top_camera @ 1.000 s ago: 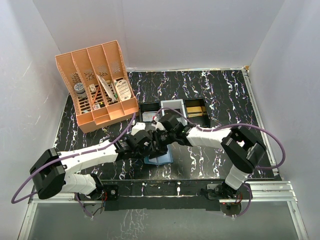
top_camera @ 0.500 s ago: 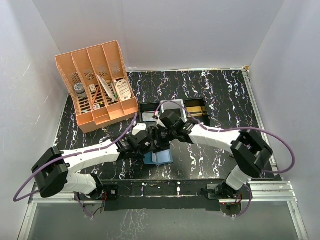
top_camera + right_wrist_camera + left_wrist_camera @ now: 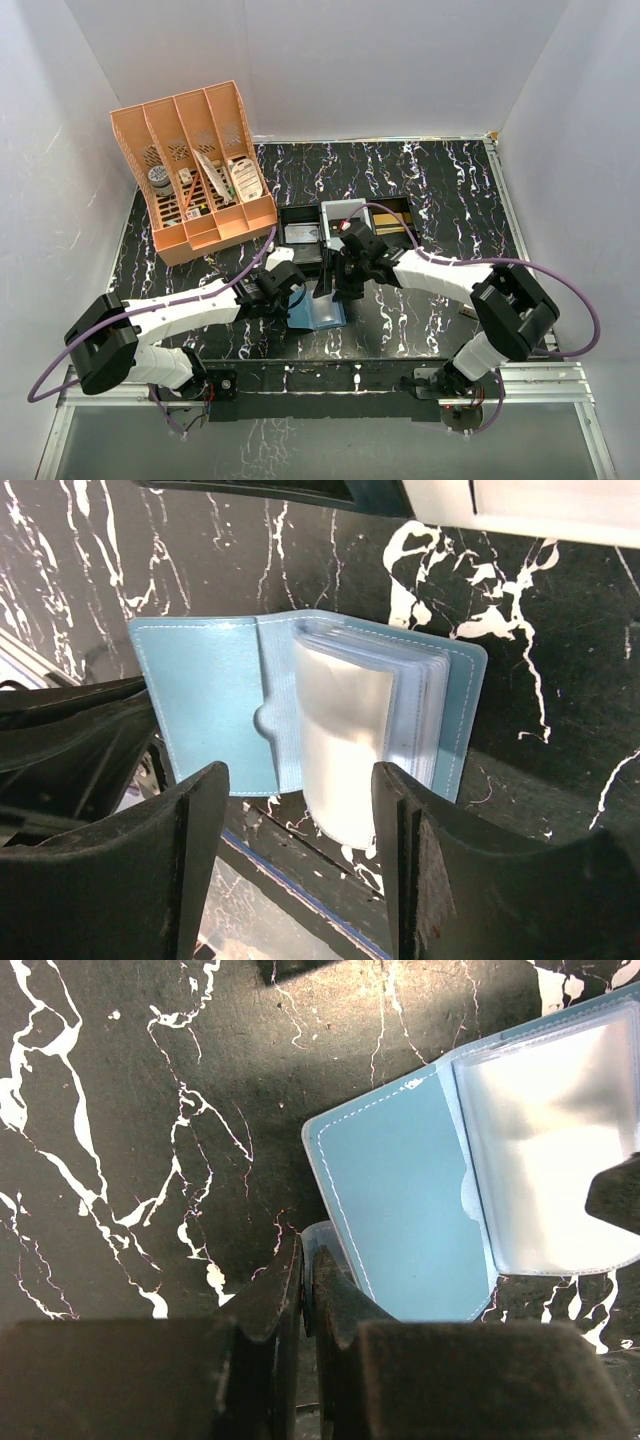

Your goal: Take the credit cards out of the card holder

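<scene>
With left jaws shut at the soft teal-blue bifold card holder (image 3: 205,705), the parted right jaws are risking dragging it along.

teal card holder (image 3: 200,710), black white-veined table (image 3: 450,190)

An orange organizer (image 3: 225,222) stands left of a black tray (image 3: 300,212) on the marbled table (image 3: 450,190)
</scene>
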